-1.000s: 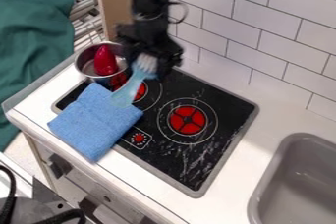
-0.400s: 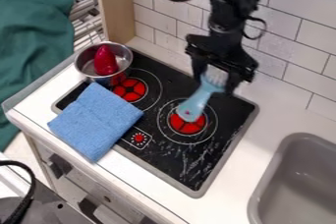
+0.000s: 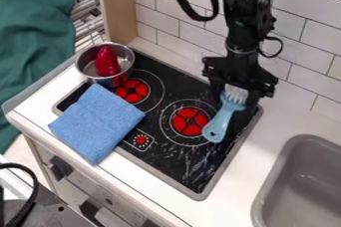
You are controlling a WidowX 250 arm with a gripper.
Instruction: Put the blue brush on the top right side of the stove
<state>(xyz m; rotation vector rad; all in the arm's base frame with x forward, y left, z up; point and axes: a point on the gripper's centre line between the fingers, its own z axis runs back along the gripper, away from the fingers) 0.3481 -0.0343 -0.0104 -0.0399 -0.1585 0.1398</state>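
Note:
At the stove's upper right part, the black gripper [image 3: 234,100] hangs down, shut on the blue brush [image 3: 223,119] near its bristle end. The brush's light blue handle slants down and to the left, its tip over the right edge of the right red burner. Beneath lies the black stove [image 3: 166,159] with a grey rim. I cannot tell whether the brush touches the stove surface.
A metal pot [image 3: 86,66] with a red object [image 3: 106,61] stands at the stove's upper left corner. A folded blue cloth [image 3: 96,121] covers the left front. The grey sink [image 3: 299,186] is at lower right, the tiled wall [image 3: 299,37] behind.
The gripper has moved right across the stove with the brush, from beside the pot to the upper right, and lately a little lower. Pot and cloth have stayed put.

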